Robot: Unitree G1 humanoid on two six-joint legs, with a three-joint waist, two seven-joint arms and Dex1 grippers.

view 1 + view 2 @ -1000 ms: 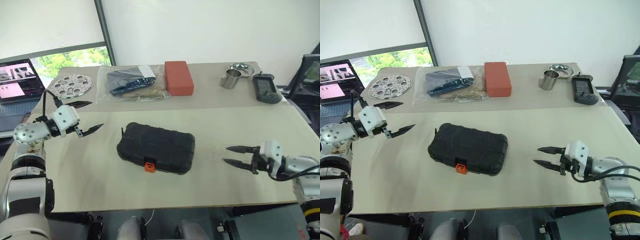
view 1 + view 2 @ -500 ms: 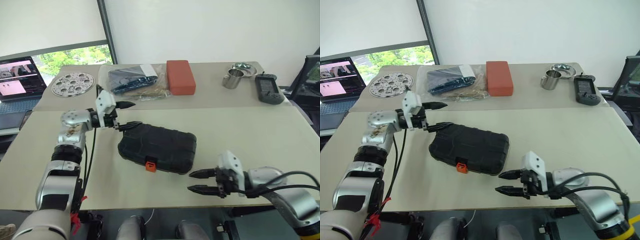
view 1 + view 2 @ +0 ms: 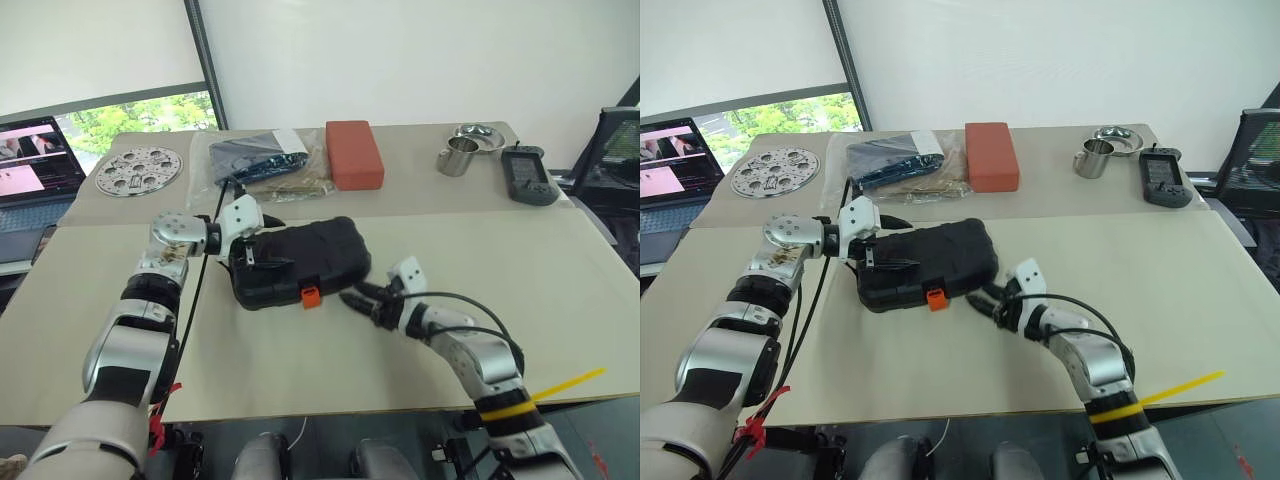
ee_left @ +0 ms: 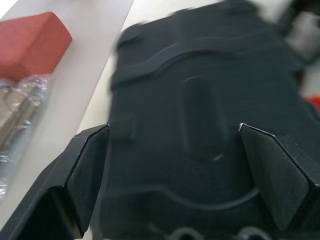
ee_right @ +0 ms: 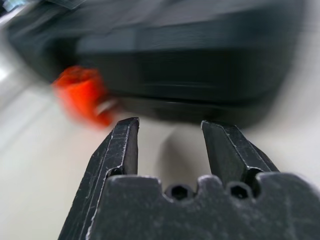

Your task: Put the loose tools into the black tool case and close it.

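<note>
The black tool case [image 3: 300, 262] lies shut near the middle of the table, its orange latch [image 3: 310, 296] facing me. My left gripper [image 3: 278, 243] is open at the case's left end, one finger over the lid and the other by the far edge. In the left wrist view its fingertips [image 4: 95, 150] spread wide over the ribbed lid [image 4: 200, 75]. My right gripper [image 3: 352, 300] is open and empty, pointing at the case's front edge just right of the latch [image 5: 82, 95]. The loose tools are out of view.
On the far table are a red block [image 3: 354, 153], a clear bag of dark items [image 3: 262, 165], a perforated metal disc [image 3: 138, 170], a steel cup [image 3: 458, 158], a small bowl [image 3: 480, 132] and a black handheld device [image 3: 524, 170]. A laptop [image 3: 30, 160] stands far left.
The case has slid away from me and turned. My left gripper moved right onto the case's left end. My right gripper swung left and forward to the case's front edge.
</note>
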